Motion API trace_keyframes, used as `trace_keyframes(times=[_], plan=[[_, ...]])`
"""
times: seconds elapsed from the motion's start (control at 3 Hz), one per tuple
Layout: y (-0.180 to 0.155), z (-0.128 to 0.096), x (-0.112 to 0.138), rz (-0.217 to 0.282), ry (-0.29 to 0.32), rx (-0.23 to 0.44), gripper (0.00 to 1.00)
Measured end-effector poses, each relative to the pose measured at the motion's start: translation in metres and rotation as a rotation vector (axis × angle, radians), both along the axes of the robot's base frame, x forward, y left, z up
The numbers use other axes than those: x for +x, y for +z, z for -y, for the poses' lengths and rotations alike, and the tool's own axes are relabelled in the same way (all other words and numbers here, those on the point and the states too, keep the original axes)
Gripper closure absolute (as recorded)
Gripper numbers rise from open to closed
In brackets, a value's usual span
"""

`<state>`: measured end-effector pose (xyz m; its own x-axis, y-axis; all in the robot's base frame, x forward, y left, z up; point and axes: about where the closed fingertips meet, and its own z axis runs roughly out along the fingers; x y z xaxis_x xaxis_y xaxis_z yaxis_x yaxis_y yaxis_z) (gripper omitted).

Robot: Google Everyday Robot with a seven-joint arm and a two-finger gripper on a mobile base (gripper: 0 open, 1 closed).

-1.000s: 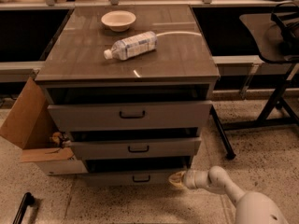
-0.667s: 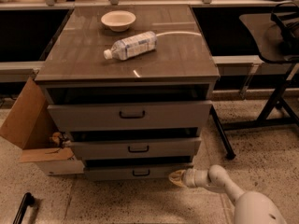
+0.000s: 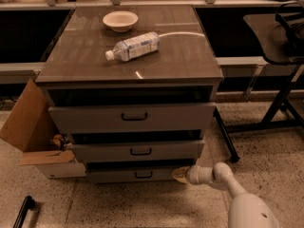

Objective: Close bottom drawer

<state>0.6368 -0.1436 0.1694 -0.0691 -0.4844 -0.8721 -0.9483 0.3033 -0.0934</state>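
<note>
The bottom drawer (image 3: pixel 114 175) sits further into the cabinet (image 3: pixel 199 75) than a second ago, and my claw (image 3: pixel 180 174) has followed it in, now higher in the view and closer to the cabinet's foot. The drawer is the lowest of three, down at floor level. Its low front panel faces me and its long axis runs left to right across the view. The small black bar handle (image 3: pixel 143 175) lies level along that axis, at about the panel's middle. A dark strip shows between this panel and the middle drawer (image 3: pixel 104 152) above, whose front stands out a little further. The top drawer (image 3: pixel 85 118) stands out further still.

My claw is at the right end of the bottom panel, its yellowish tip touching or just short of the corner. My pale arm (image 3: pixel 223 177) reaches in from the lower right. The claw is together.

On the glossy brown cabinet top a clear plastic bottle (image 3: pixel 133 46) lies on its side, cap to the left. Its label is too blurred to read. A white bowl (image 3: pixel 120 20) stands behind it.

An open cardboard box (image 3: pixel 26 122) leans against the cabinet's left side, above a white carton (image 3: pixel 61 169). The floor (image 3: pixel 142 203) is speckled stone. Black stand legs (image 3: pixel 280 108) rise at the right, and dark counters run along the back.
</note>
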Motion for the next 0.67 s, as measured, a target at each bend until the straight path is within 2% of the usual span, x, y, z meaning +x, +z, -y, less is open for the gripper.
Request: trace_keyframes(times=[0.67], plan=[[0.0079,0.0013,0.0097,0.021,0.007,0.021,1.0]])
